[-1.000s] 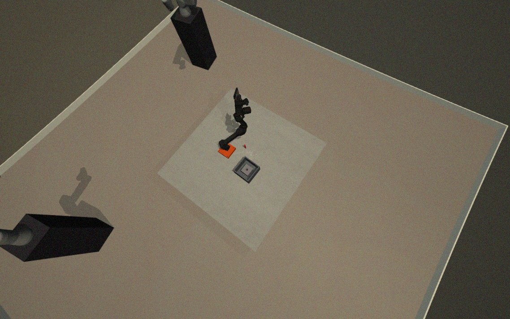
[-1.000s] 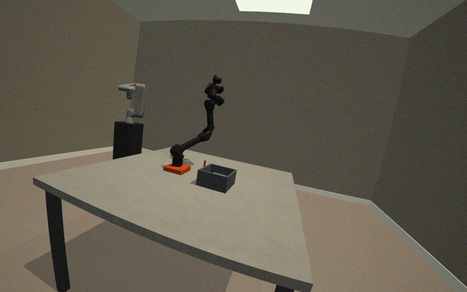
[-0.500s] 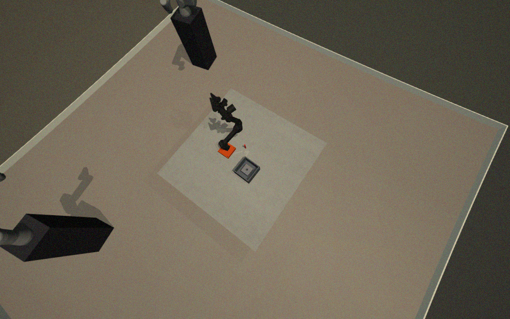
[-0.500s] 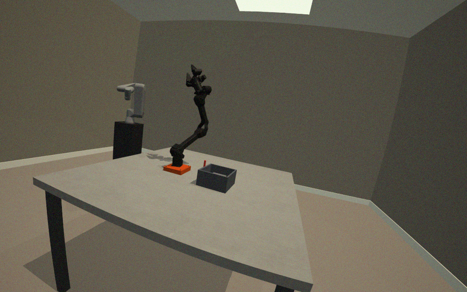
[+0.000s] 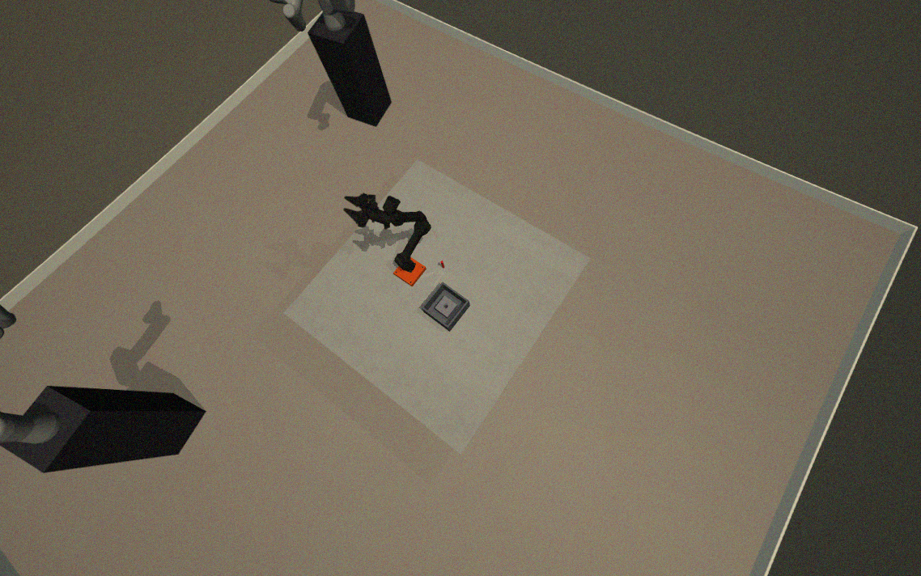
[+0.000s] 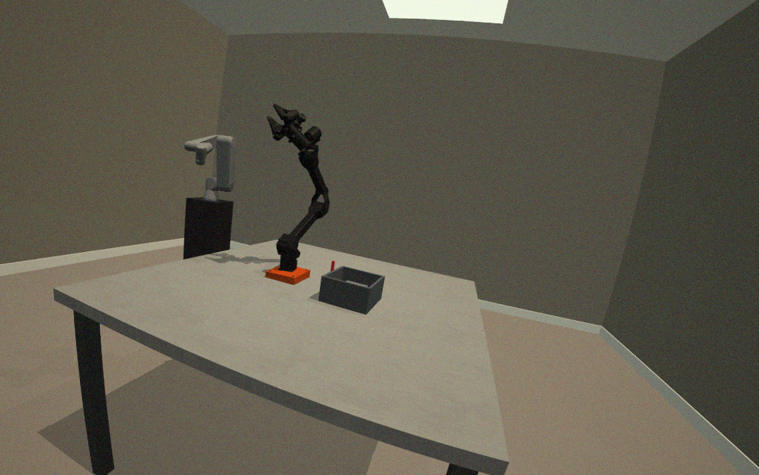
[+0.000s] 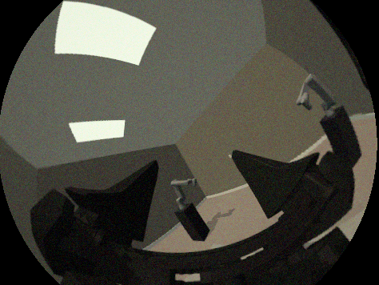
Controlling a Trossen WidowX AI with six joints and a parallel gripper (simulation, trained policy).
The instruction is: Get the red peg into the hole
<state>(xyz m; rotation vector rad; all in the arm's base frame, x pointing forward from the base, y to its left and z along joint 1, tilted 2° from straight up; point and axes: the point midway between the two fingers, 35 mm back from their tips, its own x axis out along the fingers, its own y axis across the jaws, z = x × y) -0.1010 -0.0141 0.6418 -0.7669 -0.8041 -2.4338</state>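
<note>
Red and upright, the peg is standing far below and behind my gripper, whose fingers are spreading wide around nothing.

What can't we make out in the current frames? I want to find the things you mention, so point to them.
- Foot of the red peg (image 5: 442, 264) (image 6: 333, 265): exterior, behind the open box (image 5: 426, 312) (image 6: 343, 295); top, too small to judge.
- Hole in the plate (image 5: 441, 311): exterior, behind the box's near walls; top, too small to tell its depth.
- Peg and box: wrist, out of frame; the claw (image 5: 345, 204) (image 6: 271, 111) (image 7: 196, 159) points away.
- Farther grey arm (image 5: 334, 20) (image 6: 223, 162): top, cut off by the upper edge.
</note>
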